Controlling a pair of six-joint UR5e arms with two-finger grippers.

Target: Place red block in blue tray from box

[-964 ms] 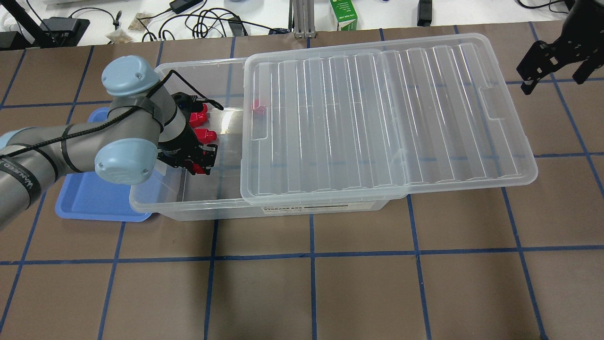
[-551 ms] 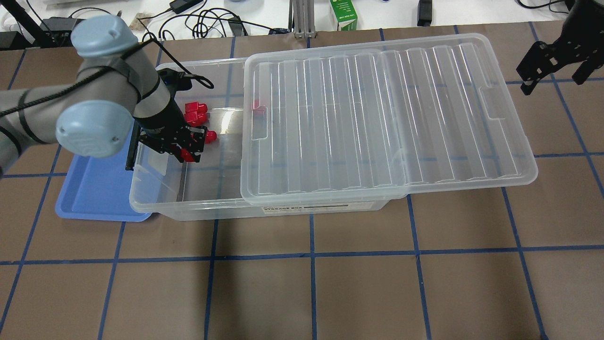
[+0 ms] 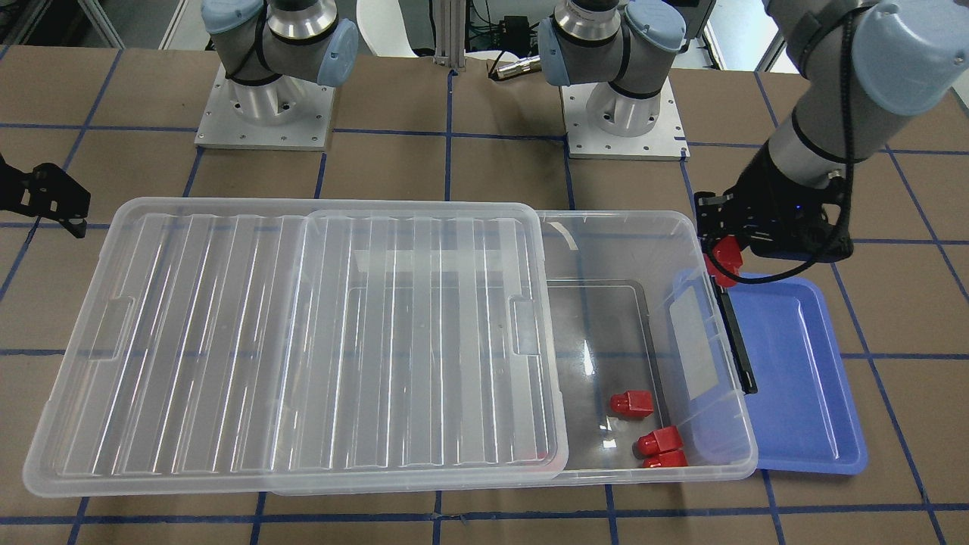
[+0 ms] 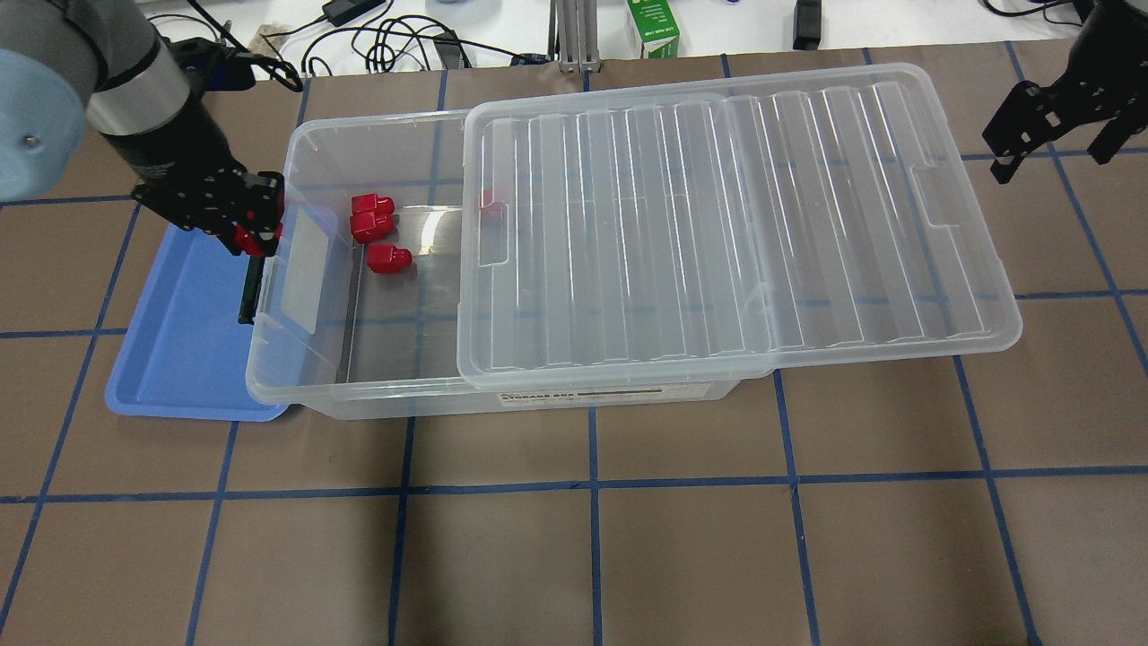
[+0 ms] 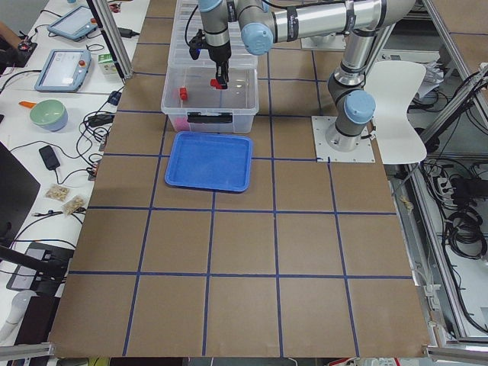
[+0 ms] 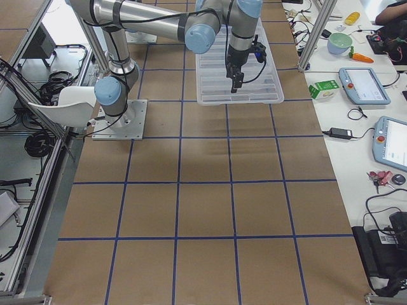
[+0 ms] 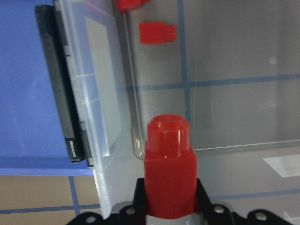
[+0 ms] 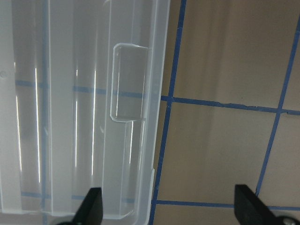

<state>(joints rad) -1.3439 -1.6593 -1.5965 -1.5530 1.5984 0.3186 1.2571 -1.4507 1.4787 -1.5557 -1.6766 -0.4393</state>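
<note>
Transfer step — the left gripper (image 4: 251,236), clenched on the red block (image 7: 169,164), hangs above the box (image 4: 296,381) end wall; next, it should carry outward over the blue tray (image 4: 175,359) just beside and below it, then lower and release.

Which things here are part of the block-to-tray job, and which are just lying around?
Job: red block held in the left gripper; blue tray; box with its lid slid aside; other red blocks inside it.
Lying about: green carton, cables and black adapter beyond the table edge; right gripper, open, idle past the lid.
</note>
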